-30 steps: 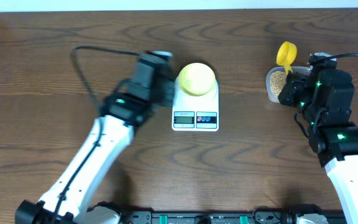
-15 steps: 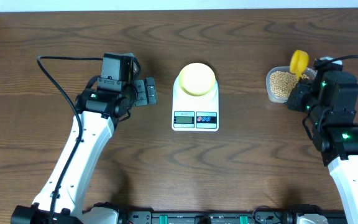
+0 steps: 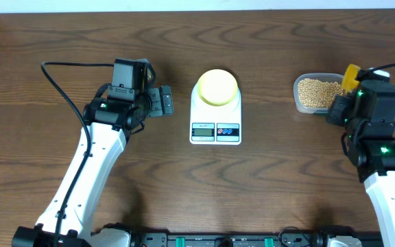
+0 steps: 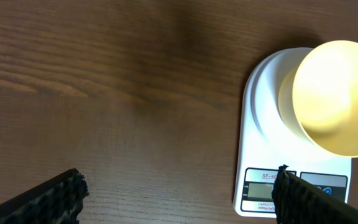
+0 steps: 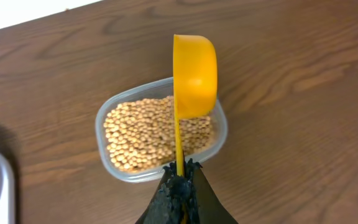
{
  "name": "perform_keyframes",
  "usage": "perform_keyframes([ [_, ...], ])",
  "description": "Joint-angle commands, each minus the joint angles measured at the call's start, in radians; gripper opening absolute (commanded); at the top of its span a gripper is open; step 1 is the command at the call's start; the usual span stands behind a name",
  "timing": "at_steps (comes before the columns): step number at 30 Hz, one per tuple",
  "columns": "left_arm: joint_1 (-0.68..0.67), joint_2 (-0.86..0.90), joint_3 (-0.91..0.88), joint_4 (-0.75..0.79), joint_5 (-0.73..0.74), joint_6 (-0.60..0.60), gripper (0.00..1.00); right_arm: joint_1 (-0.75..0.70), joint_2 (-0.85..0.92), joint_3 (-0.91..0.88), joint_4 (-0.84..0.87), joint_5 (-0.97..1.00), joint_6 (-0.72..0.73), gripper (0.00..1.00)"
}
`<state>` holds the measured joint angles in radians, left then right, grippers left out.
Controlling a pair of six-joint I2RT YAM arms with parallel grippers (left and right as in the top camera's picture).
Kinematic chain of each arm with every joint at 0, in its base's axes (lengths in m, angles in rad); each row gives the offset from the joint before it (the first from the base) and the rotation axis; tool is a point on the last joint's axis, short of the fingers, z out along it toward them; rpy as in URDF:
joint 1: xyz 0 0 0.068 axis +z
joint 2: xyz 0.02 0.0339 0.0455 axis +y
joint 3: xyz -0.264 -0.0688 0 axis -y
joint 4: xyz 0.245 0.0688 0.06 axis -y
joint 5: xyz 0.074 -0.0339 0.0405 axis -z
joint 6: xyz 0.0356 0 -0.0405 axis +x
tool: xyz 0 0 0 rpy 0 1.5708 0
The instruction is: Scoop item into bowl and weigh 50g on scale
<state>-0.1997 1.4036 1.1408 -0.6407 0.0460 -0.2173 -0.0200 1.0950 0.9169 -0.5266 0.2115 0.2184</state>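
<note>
Bowl (image 3: 216, 86) on scale (image 3: 215, 139); beans (image 3: 314, 91) in tub (image 3: 297, 98)

Yellow bowl (image 3: 216, 86) atop white scale (image 3: 215, 130), beans (image 3: 314, 91) well apart

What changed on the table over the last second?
The left gripper let go of the bowl, drew back to the left and now hangs with jaws open. The right gripper, shut on the scoop, carried it rightward over the tub of beans. The bowl, scale and tub stayed put.
</note>
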Motion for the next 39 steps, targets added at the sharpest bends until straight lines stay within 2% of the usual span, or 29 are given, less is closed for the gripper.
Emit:
perform_keyframes([
  [1, 0.003, 0.001, -0.005, -0.004, -0.005, -0.006, 0.98, -0.043, -0.003, 0.018, 0.004, 0.022, -0.014, 0.01],
  [12, 0.003, 0.001, -0.005, -0.006, -0.005, -0.006, 0.98, -0.155, -0.003, 0.018, 0.023, -0.053, -0.002, 0.01],
  [19, 0.003, 0.001, -0.005, -0.007, -0.005, -0.006, 0.98, -0.156, -0.002, 0.018, 0.044, -0.163, -0.003, 0.01],
  [27, 0.003, 0.001, -0.005, -0.007, -0.005, -0.006, 0.98, -0.156, 0.013, 0.018, 0.177, -0.303, -0.003, 0.01],
  [39, 0.003, 0.001, -0.005, -0.007, -0.005, -0.006, 0.98, -0.156, 0.018, 0.018, 0.237, -0.396, -0.003, 0.01],
])
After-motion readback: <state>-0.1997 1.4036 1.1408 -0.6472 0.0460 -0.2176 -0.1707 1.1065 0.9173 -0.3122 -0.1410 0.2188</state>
